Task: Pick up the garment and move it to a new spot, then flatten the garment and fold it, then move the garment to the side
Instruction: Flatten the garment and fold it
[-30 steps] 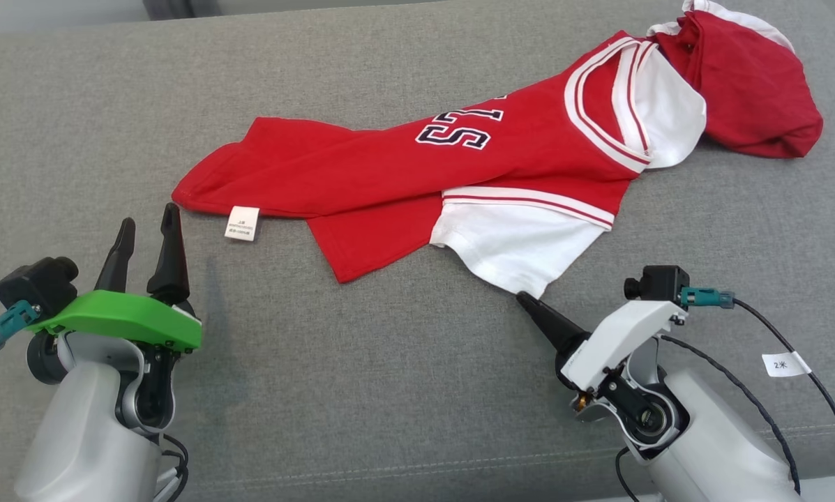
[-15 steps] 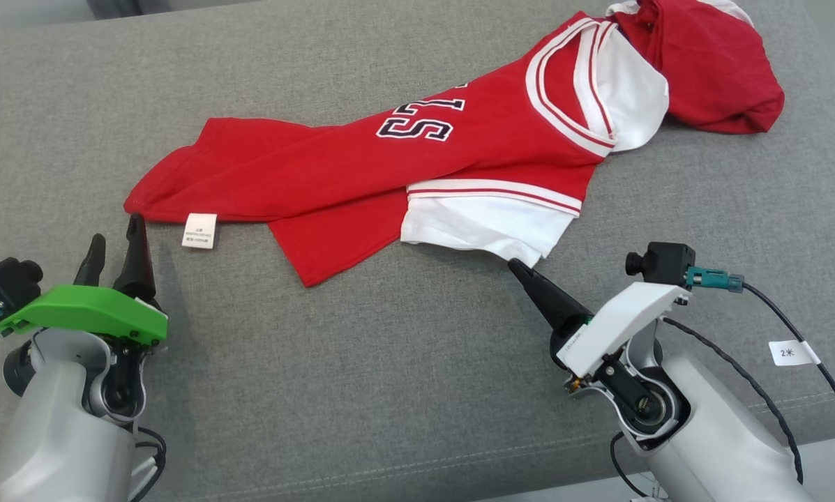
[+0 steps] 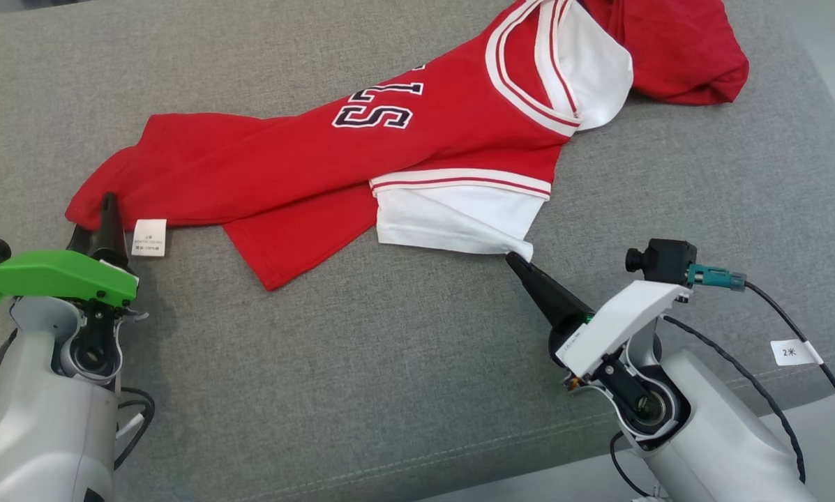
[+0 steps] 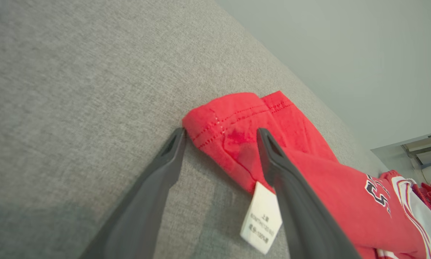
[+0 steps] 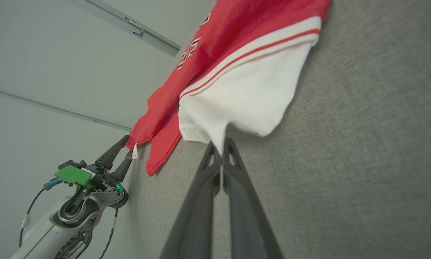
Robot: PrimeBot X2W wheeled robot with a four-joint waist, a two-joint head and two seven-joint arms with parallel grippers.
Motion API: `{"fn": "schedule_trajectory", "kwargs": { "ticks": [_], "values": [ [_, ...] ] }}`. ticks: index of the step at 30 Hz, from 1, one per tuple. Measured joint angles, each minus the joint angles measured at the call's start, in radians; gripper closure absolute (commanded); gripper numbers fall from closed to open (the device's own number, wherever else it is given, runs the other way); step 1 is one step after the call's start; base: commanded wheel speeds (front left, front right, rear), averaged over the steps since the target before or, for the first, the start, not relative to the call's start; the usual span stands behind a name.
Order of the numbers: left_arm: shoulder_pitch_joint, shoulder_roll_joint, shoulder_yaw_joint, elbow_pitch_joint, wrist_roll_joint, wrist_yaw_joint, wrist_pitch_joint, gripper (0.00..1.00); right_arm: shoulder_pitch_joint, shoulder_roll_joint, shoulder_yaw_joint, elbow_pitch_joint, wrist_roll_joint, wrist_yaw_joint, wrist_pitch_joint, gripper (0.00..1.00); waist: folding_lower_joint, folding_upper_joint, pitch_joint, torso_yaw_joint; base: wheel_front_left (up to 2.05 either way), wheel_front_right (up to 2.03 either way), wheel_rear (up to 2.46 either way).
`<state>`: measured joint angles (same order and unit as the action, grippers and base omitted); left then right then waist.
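The head camera has swung within the last second, so the whole scene sits differently in its view. One real change still shows: the left gripper, which stood just short of the cloth, has come forward until its two long dark fingers straddle the near hem corner of the red-and-white jersey-knit garment. That garment lies crumpled and slantwise across the grey woven sofa cushion, lettered chest uppermost, its far end beside a separate red heap toward the back right. In the left wrist view the jaws stand wide apart. One finger rests on bare cushion against the corner's edge, and the other lies over the red cloth just above the small white care label; nothing is pinched yet. The right gripper keeps its place at the cloth, fully closed, its fingers pressed together on a thin fold at the tip of the white sleeve, which the right wrist view shows running down between them. By my judgement the pick-up is half prepared: one side is gripped, and the other is placed and needs only to close before both arms can lift the garment toward a new spot.
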<state>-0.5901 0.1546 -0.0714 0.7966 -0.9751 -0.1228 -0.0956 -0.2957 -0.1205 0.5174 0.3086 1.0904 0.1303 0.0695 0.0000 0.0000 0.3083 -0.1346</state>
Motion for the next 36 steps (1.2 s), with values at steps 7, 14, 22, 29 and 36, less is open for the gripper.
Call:
{"fn": "schedule_trajectory", "kwargs": {
  "ticks": [7, 14, 22, 29, 36],
  "values": [
    [-0.032, 0.009, 0.001, 0.032, 0.000, 0.000, 0.006, 1.00, 0.000, -0.007, -0.002, -0.007, 0.000, 0.000, -0.010, 1.00, 0.0000, 0.0000, 0.009, -0.006, 0.00, 0.00, 0.00],
    [-0.041, 0.021, -0.026, 0.028, 0.014, 0.000, -0.034, 1.00, 0.000, -0.024, -0.024, -0.017, -0.008, 0.000, -0.057, 1.00, 0.0000, 0.0000, -0.007, 0.003, 0.00, 0.00, 0.00],
    [-0.076, 0.025, -0.108, -0.138, 0.015, -0.001, -0.048, 1.00, -0.059, -0.102, -0.107, -0.128, -0.055, 0.000, -0.184, 1.00, 0.0000, 0.0000, -0.049, 0.024, 0.00, 0.00, 0.00],
    [-0.105, 0.033, -0.125, -0.291, -0.025, -0.001, -0.075, 1.00, -0.167, -0.166, -0.162, -0.260, -0.097, 0.000, -0.295, 1.00, 0.0000, 0.0000, -0.102, 0.049, 0.00, 0.00, 0.00],
    [-0.098, 0.070, -0.193, -0.396, -0.025, -0.001, -0.058, 1.00, -0.192, -0.229, -0.230, -0.314, -0.091, 0.000, -0.306, 1.00, 0.0000, 0.0000, -0.165, 0.069, 0.00, 0.00, 0.00]
  ]
}}
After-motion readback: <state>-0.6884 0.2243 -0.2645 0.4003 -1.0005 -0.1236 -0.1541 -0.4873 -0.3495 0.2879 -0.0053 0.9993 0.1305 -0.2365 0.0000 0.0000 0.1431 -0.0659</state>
